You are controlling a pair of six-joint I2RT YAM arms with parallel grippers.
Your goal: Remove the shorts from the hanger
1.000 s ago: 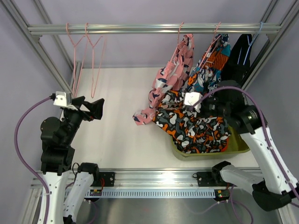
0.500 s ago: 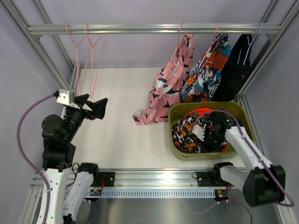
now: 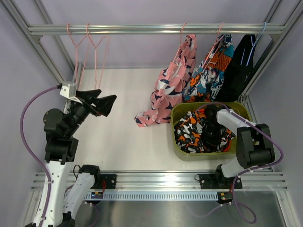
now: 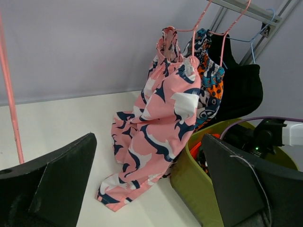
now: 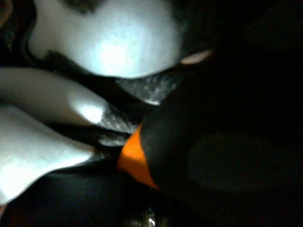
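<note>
1. Shows the left gripper [image 3: 107,99] at 9 o'clock over the table [image 3: 118,142], raised, fingers [image 4: 57,179] spread wide with nothing between them, aimed toward 3 o'clock.
2. Leaves bare tabletop between that gripper and the pink printed shorts [image 3: 171,85]. Keeps two empty pink hangers [image 3: 90,52] on the rail [image 3: 142,29] close behind it, at 11 o'clock.
3. Finds the pink printed shorts hung at 12 to 1 o'clock, with the lower hem trailing onto the table just beside the 9 o'clock rim of the green bin [image 3: 176,124].
4. Packs the teal-orange printed shorts [image 3: 208,75] and the black shorts [image 3: 242,64] side by side on hangers at 1 to 2 o'clock, touching, with lower edges at the bin's far rim.
5. Holds the camouflage shorts [image 3: 187,135] off any hanger, heaped in the bin at 4 o'clock.
6. Buries the right gripper [image 3: 210,135] in that heap. Cannot tell whether its jaws stand wide or narrow, since the wrist view gives only blurred fabric pressed against the lens.
</note>
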